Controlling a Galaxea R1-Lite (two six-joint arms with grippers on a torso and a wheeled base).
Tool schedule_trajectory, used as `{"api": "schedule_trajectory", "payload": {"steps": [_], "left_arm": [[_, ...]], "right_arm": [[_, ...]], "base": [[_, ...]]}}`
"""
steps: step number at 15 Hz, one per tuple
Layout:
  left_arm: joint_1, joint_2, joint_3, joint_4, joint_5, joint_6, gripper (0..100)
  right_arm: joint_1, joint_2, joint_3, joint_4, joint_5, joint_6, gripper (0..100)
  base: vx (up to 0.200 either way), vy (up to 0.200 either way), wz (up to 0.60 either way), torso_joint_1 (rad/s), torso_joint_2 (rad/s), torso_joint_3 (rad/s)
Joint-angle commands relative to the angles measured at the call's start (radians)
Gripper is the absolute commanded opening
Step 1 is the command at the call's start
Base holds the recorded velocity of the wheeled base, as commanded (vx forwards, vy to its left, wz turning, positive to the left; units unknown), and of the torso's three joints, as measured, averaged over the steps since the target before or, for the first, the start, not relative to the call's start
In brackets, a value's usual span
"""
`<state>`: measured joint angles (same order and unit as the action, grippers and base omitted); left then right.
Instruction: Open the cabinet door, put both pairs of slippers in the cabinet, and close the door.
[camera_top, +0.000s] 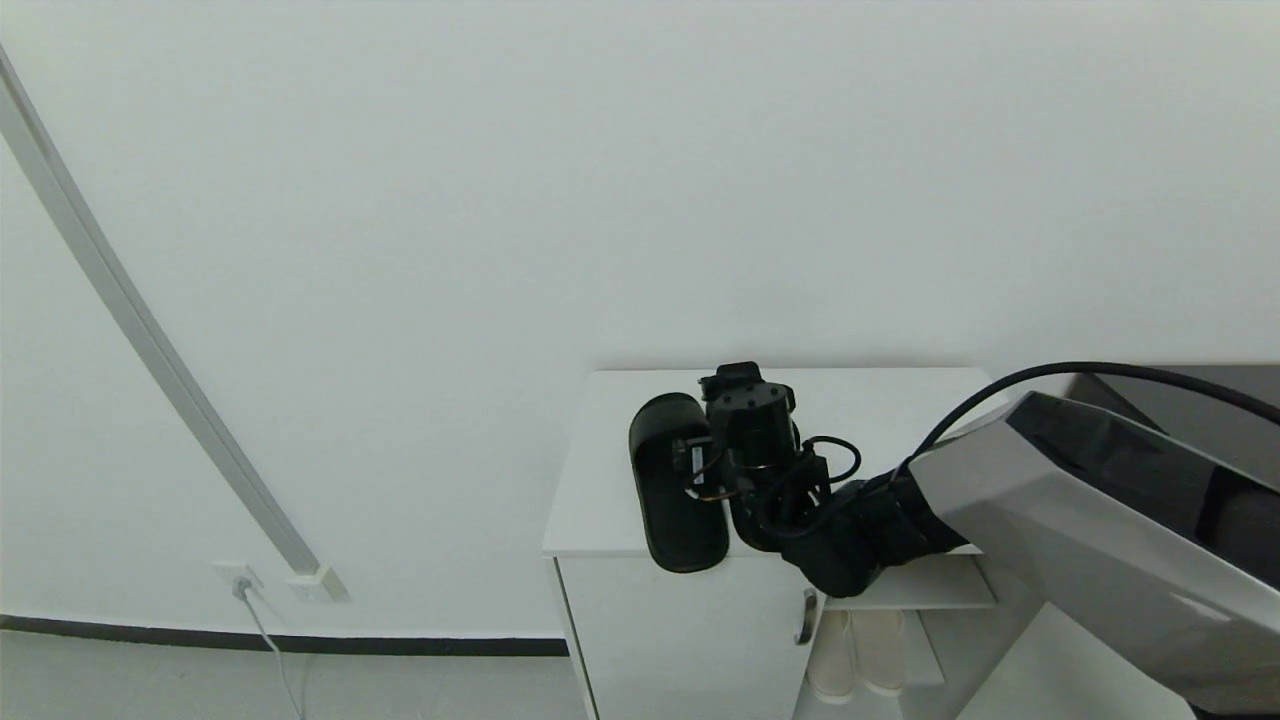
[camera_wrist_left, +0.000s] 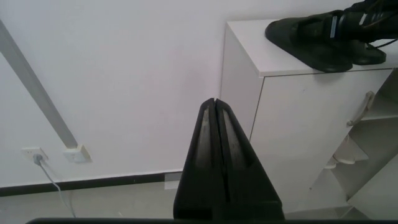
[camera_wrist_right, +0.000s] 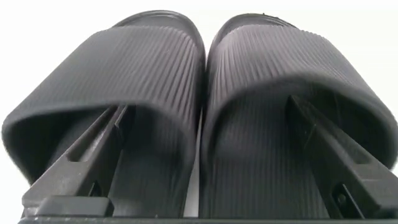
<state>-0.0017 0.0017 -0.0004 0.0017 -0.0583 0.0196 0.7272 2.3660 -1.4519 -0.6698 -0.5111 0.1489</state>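
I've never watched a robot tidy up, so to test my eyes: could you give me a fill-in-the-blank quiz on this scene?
1. The black slippers lie on ___ of the white cabinet.
2. The pale slippers sit on a shelf ___ the cabinet.
3. The left arm's jaws are ___, not open.
4. The right arm's jaws are spread, one tucked under the strap of each ___ slipper.
Missing words: top; inside; shut; black.

Your white cabinet (camera_top: 605, 470) carries the black slippers (camera_top: 680, 500) on its top, heels overhanging its front edge; pale slippers (camera_top: 856, 652) lie inside.
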Motion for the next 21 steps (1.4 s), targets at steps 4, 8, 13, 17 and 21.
{"api": "schedule_trajectory", "payload": {"steps": [4, 8, 13, 17, 21], "left_arm": [[0.0, 0.0, -0.001, 0.0, 0.0, 0.0, 0], [0.0, 0.0, 0.0, 0.0, 0.014, -0.006, 0], [-0.001, 0.0, 0.0, 0.0, 0.014, -0.006, 0], [-0.001, 0.0, 0.0, 0.0, 0.014, -0.006, 0], [0.0, 0.0, 0.0, 0.0, 0.012, -0.006, 0]], "right_arm": [[-0.028, 0.072, -0.104, 0.036, 0.0, -0.002, 100], [-0.029, 0.079, -0.122, 0.038, 0.0, -0.002, 0], [-0.028, 0.052, -0.114, 0.035, -0.006, -0.012, 0], [-0.019, -0.028, -0.053, 0.033, -0.006, -0.012, 0], [0.004, -0.109, 0.058, 0.018, -0.004, -0.011, 0]], "base": [[0.0, 0.0, 0.0, 0.0, 0.0, 0.0], [0.0, 0.0, 0.0, 0.0, 0.0, 0.0], [0.0, 0.0, 0.0, 0.0, 0.0, 0.0], [0.0, 0.0, 0.0, 0.0, 0.0, 0.0], [0.0, 0.0, 0.0, 0.0, 0.0, 0.0]]}}
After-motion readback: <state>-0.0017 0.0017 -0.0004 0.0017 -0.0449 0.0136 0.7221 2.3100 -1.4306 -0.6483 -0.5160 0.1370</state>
